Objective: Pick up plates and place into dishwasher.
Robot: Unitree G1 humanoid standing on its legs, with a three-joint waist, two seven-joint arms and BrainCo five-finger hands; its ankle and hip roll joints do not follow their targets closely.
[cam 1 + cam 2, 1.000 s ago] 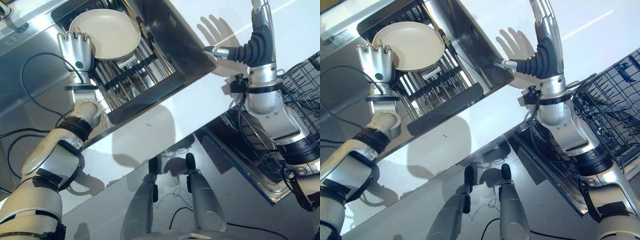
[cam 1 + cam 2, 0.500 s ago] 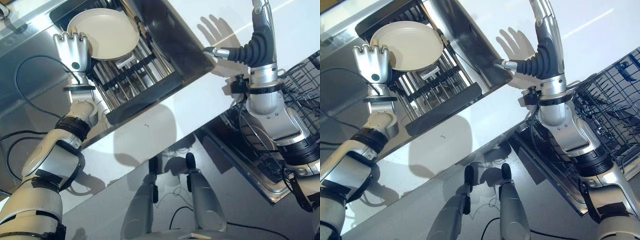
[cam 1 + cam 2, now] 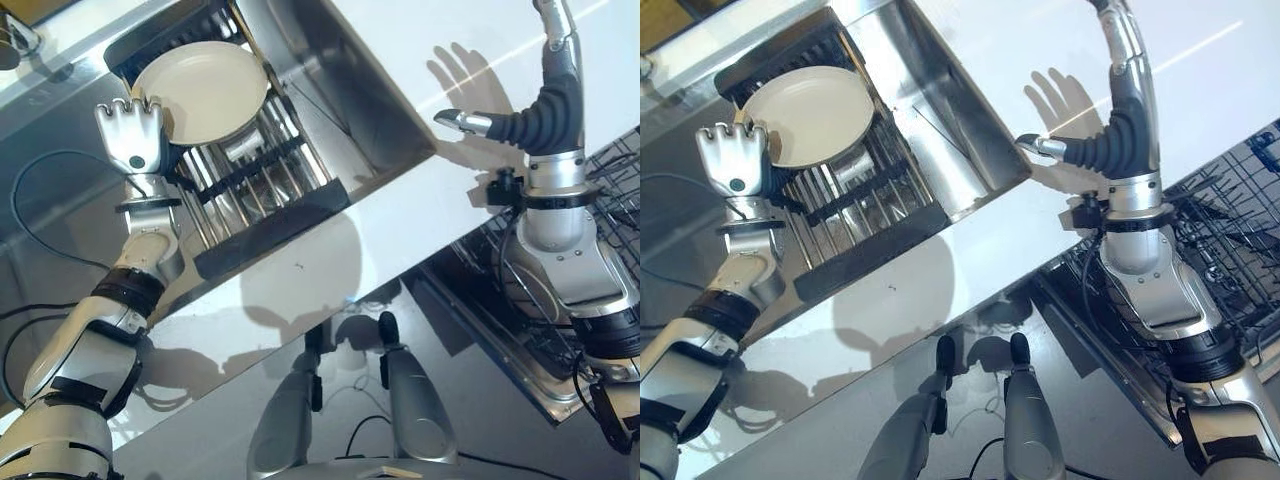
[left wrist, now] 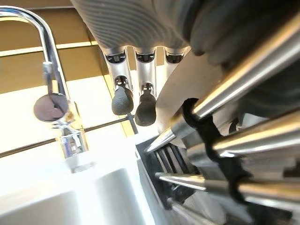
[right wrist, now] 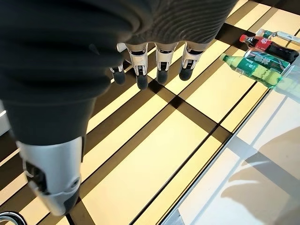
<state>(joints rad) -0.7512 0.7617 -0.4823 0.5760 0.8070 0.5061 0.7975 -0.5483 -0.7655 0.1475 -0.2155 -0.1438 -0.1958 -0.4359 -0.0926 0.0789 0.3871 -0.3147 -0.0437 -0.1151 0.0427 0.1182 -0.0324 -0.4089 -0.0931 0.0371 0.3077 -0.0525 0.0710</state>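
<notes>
One cream plate (image 3: 200, 90) is what I'm after, and it sits tilted on the metal bars of the dish rack (image 3: 255, 170) in the steel sink (image 3: 940, 110). My left hand (image 3: 135, 135) is at its near rim with fingers curled over the edge; from the wrist camera the dark fingertips (image 4: 145, 110) hook just past the plate's edge, so I judge I have it pinched. Compared with a second ago the plate and my hand appear in much the same relation, though the rack has slid left in the sink with them, which I read as my hand shifting it, not the plate lifting. So the grasp seems set and the lift is not yet done. My right hand (image 3: 1120, 140) hangs over the white counter (image 3: 420, 210) with fingers straight and apart, holding nothing, near the open dishwasher rack (image 3: 1240, 250).
</notes>
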